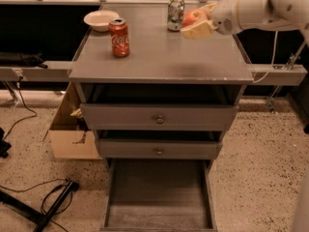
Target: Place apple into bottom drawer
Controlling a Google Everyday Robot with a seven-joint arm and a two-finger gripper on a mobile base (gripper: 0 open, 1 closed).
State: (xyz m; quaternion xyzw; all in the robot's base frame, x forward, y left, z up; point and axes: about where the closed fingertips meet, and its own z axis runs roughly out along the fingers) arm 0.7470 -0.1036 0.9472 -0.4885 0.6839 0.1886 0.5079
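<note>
The apple (192, 17) is small, round and red-orange. It sits between the two pale fingers of my gripper (197, 21), which is shut on it and holds it above the right rear part of the grey cabinet top (159, 57). The white arm reaches in from the upper right. The bottom drawer (158, 197) is pulled out at the foot of the cabinet, a wide shallow tray with a worn lighter floor and nothing in it. It lies well below and in front of the gripper.
A red cola can (119, 37), a white bowl (101, 20) and a silver can (175, 13) stand on the cabinet top. Two knobbed drawers (159, 120) sit above the bottom one. A cardboard box (72, 132) stands at the left, with cables (53, 197) on the floor.
</note>
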